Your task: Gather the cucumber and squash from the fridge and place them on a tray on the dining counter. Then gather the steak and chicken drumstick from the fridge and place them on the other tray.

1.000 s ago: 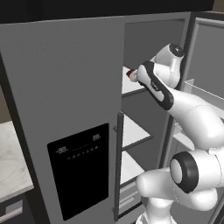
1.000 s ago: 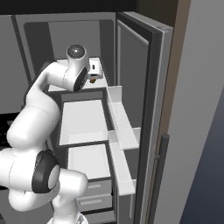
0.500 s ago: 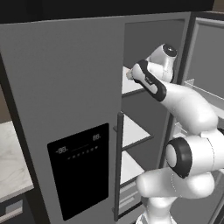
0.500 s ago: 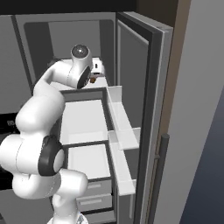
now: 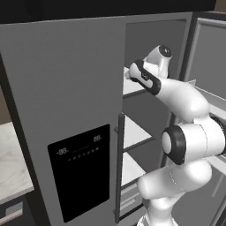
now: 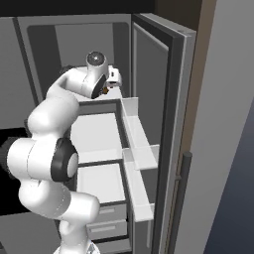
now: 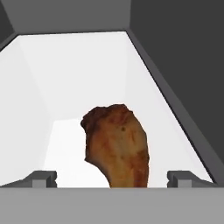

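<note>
A brown lumpy chicken drumstick (image 7: 118, 144) lies on a white shelf (image 7: 65, 87) in the upper part of the fridge (image 5: 66, 88). In the hand view my gripper (image 7: 113, 179) is open. Its two fingertips (image 7: 43, 178) stand wide on either side of the drumstick's near end, and nothing is gripped. From the right base view the hand (image 6: 112, 79) reaches over that upper shelf, with a bit of brown meat (image 6: 104, 91) just below it. The fridge's right door (image 6: 158, 74) is swung open. The steak, cucumber, squash and both trays are out of view.
White door bins (image 6: 136, 149) line the open door close to my arm's right. Lower white shelves (image 5: 134, 132) and drawers (image 6: 106, 218) sit below. The closed left door carries a black dispenser panel (image 5: 81, 172). A marble counter edge (image 5: 13, 172) lies left.
My hand has pushed deeper into the fridge over the upper shelf. The jaws have stayed wide open.
</note>
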You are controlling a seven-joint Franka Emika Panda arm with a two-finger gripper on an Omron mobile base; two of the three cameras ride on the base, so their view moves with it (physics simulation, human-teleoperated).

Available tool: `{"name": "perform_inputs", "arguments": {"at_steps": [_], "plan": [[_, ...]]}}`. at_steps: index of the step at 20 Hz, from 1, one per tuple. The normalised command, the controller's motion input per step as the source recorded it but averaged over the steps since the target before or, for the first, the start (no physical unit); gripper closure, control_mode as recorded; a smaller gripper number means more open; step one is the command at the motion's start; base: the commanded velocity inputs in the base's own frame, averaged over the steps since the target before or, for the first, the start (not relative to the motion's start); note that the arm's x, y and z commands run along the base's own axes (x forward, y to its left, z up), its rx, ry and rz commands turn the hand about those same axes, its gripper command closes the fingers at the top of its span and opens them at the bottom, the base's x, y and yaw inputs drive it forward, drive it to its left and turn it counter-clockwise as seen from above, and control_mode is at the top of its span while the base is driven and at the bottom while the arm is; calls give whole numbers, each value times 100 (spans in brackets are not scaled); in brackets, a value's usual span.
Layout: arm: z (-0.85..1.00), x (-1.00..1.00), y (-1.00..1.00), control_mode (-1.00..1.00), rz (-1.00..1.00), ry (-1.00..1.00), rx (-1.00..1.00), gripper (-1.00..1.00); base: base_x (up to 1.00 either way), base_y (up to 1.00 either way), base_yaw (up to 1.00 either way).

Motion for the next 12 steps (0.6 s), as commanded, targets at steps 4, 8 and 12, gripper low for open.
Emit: {"name": "perform_inputs", "arguments": {"at_steps": [4,8,12], "plan": [[-13,37,0,-100,0,0,0,-100,0,0,0],[-10,36,-4,-100,0,0,0,-100,0,0,0],[-13,24,-4,-100,0,1,0,-100,0,0,0]]}}
